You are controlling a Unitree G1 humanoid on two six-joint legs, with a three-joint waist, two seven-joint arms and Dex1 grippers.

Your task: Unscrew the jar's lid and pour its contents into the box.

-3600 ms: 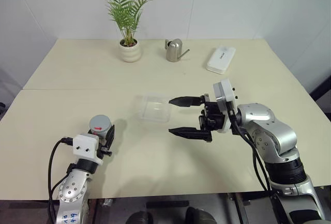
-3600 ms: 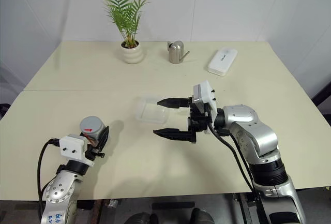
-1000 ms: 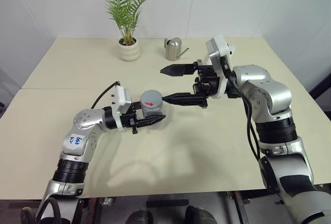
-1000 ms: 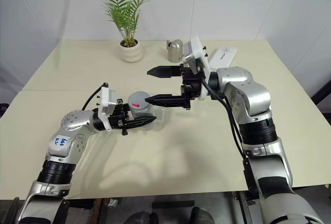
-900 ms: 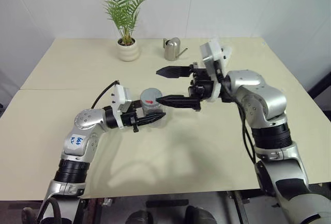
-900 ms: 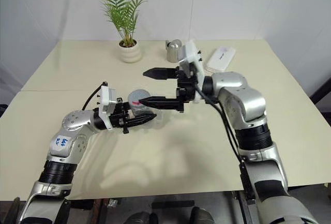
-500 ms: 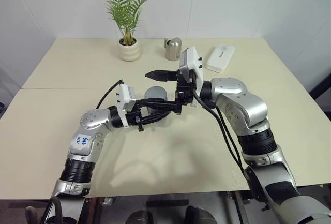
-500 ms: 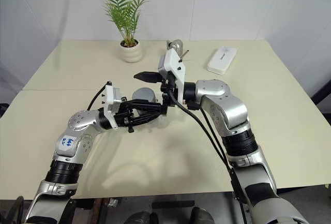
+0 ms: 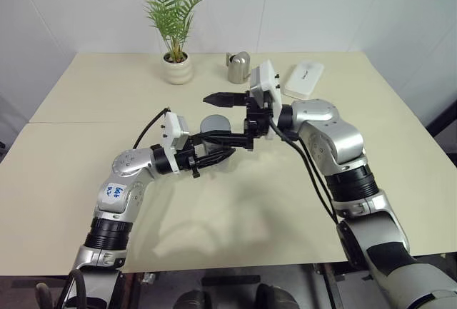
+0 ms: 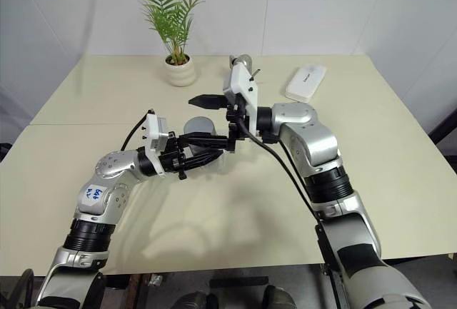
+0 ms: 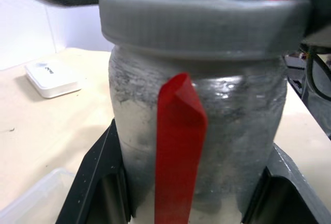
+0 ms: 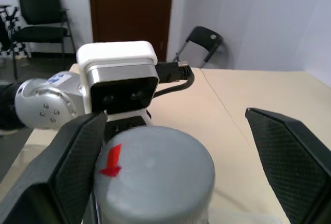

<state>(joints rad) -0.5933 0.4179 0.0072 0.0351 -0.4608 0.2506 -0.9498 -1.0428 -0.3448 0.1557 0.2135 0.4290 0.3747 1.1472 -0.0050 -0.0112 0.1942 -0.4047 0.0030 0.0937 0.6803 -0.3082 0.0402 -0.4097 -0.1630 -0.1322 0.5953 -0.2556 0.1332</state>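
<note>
My left gripper is shut on the body of the grey translucent jar, holding it upright above the table's middle. The red mark runs down the jar's side. Its grey lid, with a red mark on top, sits on the jar. My right gripper reaches in from the right, open, with one finger on either side of the lid and not touching it. A corner of the clear box lies on the table below the jar. The contents are hard to make out inside the jar.
At the back of the table stand a potted plant, a steel watering can and a white flat case. The table has free room in front and to the left.
My right gripper has come in towards the jar, so its open fingers now straddle the lid. The left gripper holds the jar in the same place; earlier still it lifted it from the front left.
</note>
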